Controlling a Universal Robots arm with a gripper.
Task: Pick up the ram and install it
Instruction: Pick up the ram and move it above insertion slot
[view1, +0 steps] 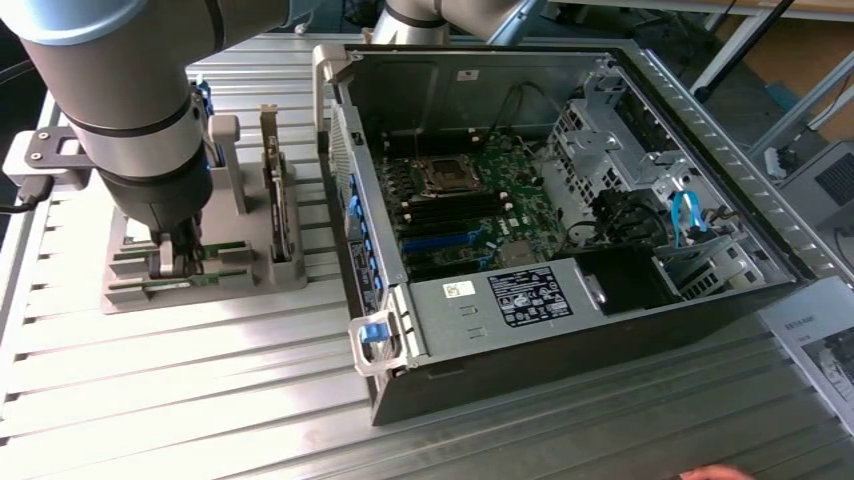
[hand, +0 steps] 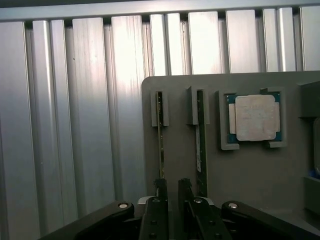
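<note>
Claw (hand: 172, 187) fingers stand apart, empty, low over the grey holder (hand: 250, 190) on the desk (hand: 90, 125), just beside the ram (hand: 160, 145) standing on edge. It looks light, stiff and fragile, so probably best pinched on its flat faces, mid-length.

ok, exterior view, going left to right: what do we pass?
Gripper → upright dark card → blue latch on the case corner → CPU socket → blue cable → printed sheet.
</note>
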